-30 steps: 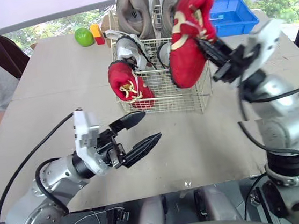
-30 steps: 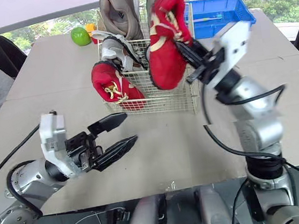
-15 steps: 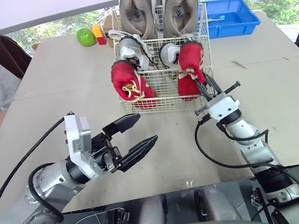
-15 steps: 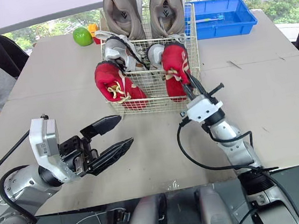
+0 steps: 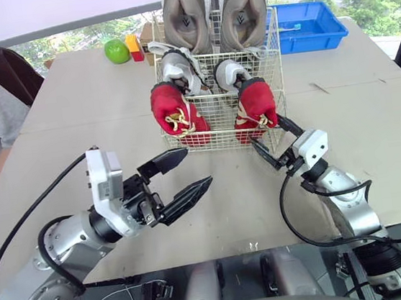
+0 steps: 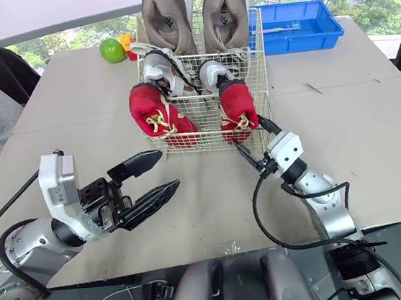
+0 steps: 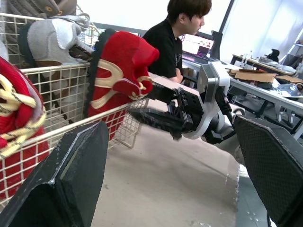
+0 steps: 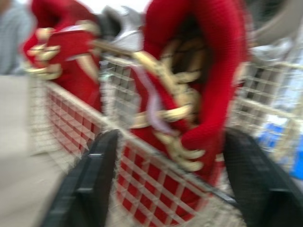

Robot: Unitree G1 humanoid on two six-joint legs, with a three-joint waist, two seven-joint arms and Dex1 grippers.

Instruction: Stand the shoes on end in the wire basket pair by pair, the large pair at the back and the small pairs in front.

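Having carried the second red shoe point(image 5: 255, 107) over a moment ago, the right gripper point(image 5: 266, 132) now sits open and empty, seemingly not touching the shoe, which stands just ahead of it in the wire basket's point(image 5: 220, 131) front row, so that pair looks done.

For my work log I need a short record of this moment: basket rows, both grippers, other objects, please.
Back row: large tan pair, on end
Middle row: small grey pair
Front row: left red shoe, right red shoe
Container: wire basket
Left gripper: fingers open, above table, holds nothing
Right gripper: fingers open, at basket front near right red shoe
Other: green fruit, blue bin
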